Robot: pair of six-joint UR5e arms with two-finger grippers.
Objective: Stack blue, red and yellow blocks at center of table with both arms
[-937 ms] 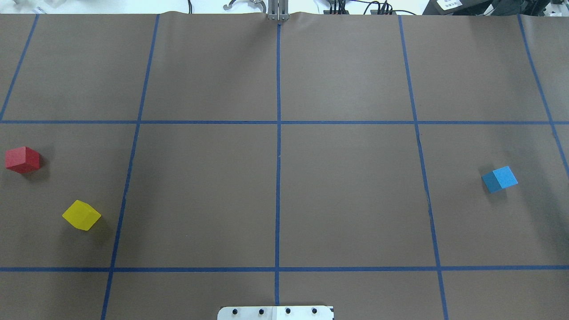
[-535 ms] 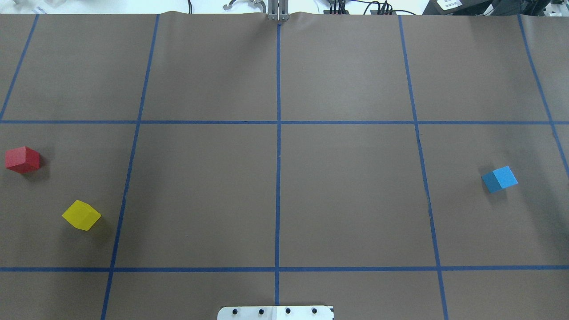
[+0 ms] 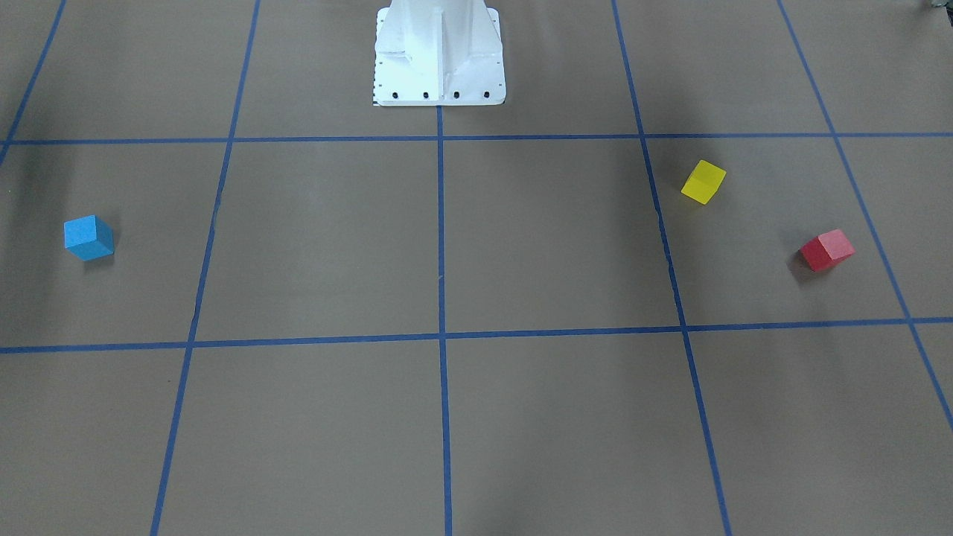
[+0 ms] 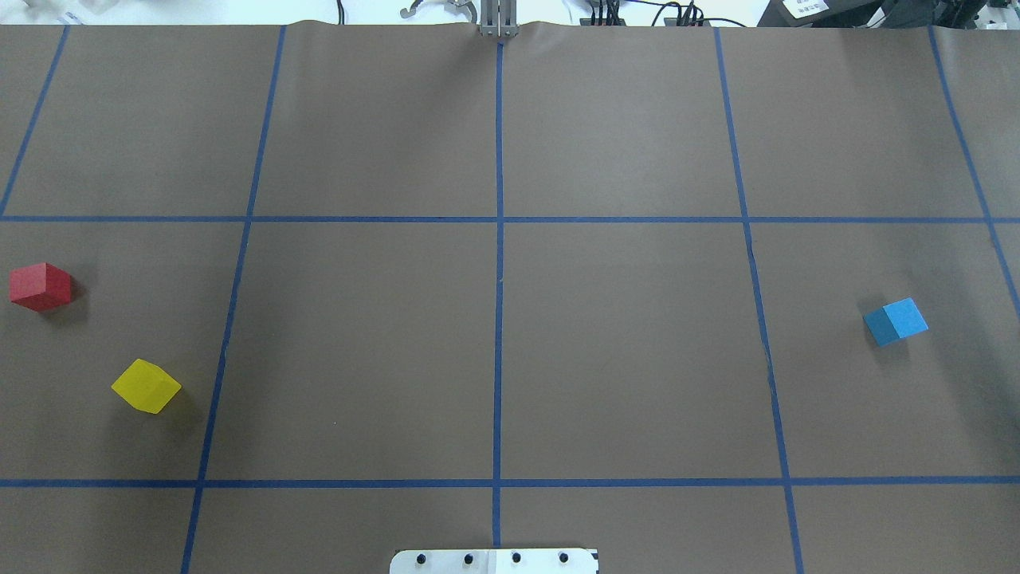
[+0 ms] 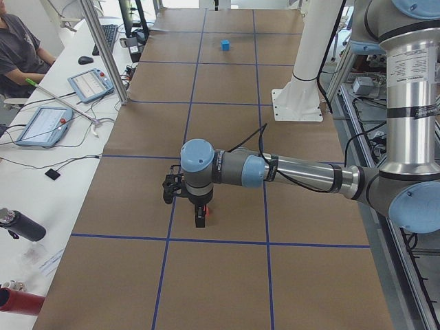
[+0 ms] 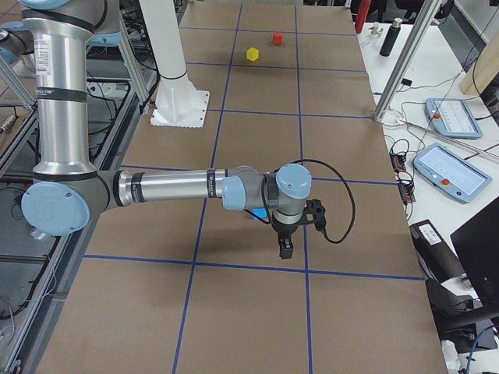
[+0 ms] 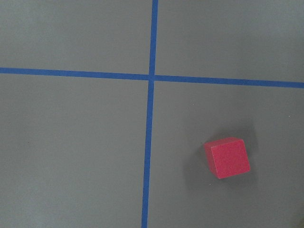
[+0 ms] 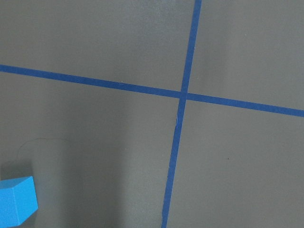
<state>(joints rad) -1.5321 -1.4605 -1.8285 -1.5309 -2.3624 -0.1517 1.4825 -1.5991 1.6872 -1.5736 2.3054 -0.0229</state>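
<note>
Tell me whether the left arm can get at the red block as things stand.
Probably yes: the left end effector hangs close by the red block, and the wrist view shows only bare table around it.

The brown desk [image 4: 621, 359], squared off with blue tape [image 4: 499, 319], carries a red block [image 4: 40, 285] and a yellow block [image 4: 146, 386] near each other at its left end. A blue block [image 4: 896, 321] lies alone at the right, and a white pedestal base [image 4: 494, 561] stands at the near edge.

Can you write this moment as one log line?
stack: none yet; red block, yellow block: left side, apart; blue block: right side; left claw: near red; right claw: near blue
</note>
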